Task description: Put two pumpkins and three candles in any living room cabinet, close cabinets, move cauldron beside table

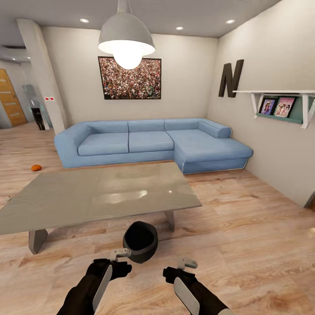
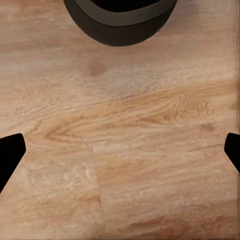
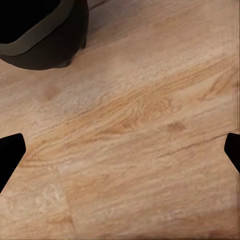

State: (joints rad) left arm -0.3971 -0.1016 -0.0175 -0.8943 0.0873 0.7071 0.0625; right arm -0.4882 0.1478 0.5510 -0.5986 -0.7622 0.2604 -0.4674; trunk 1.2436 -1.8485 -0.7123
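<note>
Cauldron (image 1: 140, 241) just beyond both claws

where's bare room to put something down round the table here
The table top is bare end to end. Open floor runs from its right end to the wall. Tightest spot: the cauldron by the near edge, just ahead of both hands.

The head camera looks forward and down across the room. Both wrist cameras face the floor (image 2: 125, 150) closely, sharing the cauldron (image 1: 140, 241).
</note>
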